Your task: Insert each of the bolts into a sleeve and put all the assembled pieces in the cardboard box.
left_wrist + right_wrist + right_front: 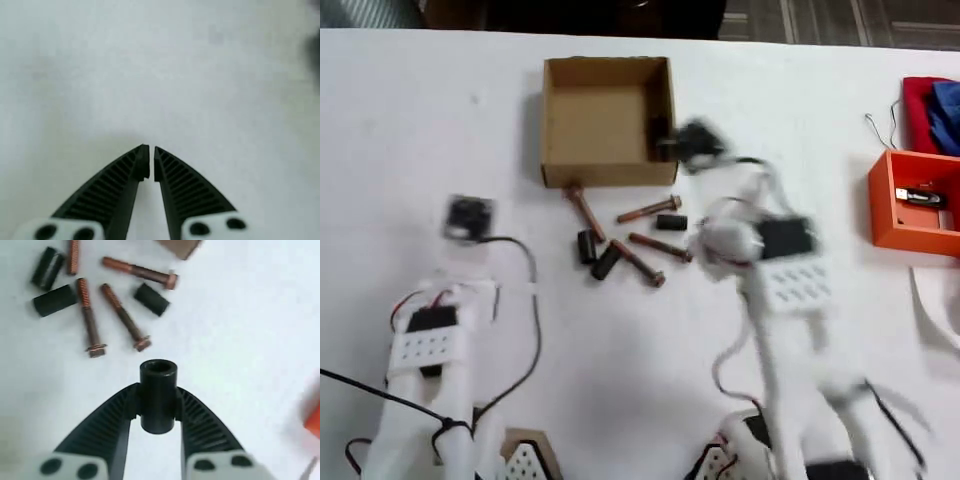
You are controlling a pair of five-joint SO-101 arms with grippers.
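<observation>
From above, the cardboard box (606,172) sits on the white surface (620,350), with loose bolts (648,210) and sleeves (671,222) just beside it. In the left wrist view, the left end effector (149,159) is pressed together, holding nothing. In the right wrist view, the right end effector (157,400) pinches an upright sleeve (158,377).

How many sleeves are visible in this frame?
4. Three sleeves lie loose on the table among the bolts: two side by side, one apart. The fourth is held in the right gripper. The cardboard box may hide more.
</observation>
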